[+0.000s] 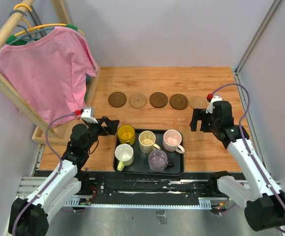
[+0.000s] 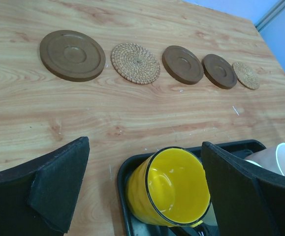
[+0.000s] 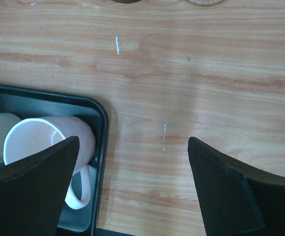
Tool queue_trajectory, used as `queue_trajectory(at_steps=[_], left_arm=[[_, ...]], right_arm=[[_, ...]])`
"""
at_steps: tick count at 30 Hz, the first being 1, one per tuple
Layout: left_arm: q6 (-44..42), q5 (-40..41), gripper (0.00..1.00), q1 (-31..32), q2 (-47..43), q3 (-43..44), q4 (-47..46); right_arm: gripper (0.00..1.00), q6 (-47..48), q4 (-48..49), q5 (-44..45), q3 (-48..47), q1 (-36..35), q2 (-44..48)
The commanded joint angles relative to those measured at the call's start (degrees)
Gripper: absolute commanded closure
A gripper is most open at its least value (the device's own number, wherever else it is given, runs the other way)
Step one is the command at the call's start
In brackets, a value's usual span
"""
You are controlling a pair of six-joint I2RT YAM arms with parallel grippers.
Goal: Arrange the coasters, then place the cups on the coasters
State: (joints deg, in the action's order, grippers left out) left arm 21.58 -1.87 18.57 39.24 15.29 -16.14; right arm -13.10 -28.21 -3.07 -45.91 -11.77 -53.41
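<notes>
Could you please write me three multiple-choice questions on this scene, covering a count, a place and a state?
1. How many coasters lie in the row? A) three B) five C) six
2. Where do the cups stand? A) on the coasters B) in the black tray C) on bare wood
3. How is the left gripper? A) open B) shut on a cup C) shut and empty
Answers: 1 B, five discs line the far side; 2 B, all five sit inside the tray; 3 A, its jaws stand wide apart.
</notes>
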Motion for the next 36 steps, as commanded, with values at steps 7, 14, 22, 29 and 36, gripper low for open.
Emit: queue_trajectory(at_steps=[7,14,22,29,36], left_arm=[[1.70,2.87,0.00,0.64,1.39,0.01,-0.52],[3.11,0.40,0.00,0.68,6.60,0.78,-3.36],[1.40,0.36,0.00,0.68,6.93,2.45,-2.63],[0.84,-0.34,0.00,0.66,7.42,3.57,-2.27],[1.09,-1.52,0.00,0.68,10.93,4.21,-6.46]], right_arm=[[0.13,5.30,-5.78,-7.63,-2.41,-2.18,-1.90],[0.20,6.31,-9.11,-12.11,-2.62,-7.78,-5.85],[0.22,4.53,-10.83,-10.59,-1.93,-14.54,-3.83],[0.30,1.78,-10.45,-10.47,1.10,-15.87,0.78],[0.41,-0.48,-7.66,-10.76,5.66,-16.80,2.67]])
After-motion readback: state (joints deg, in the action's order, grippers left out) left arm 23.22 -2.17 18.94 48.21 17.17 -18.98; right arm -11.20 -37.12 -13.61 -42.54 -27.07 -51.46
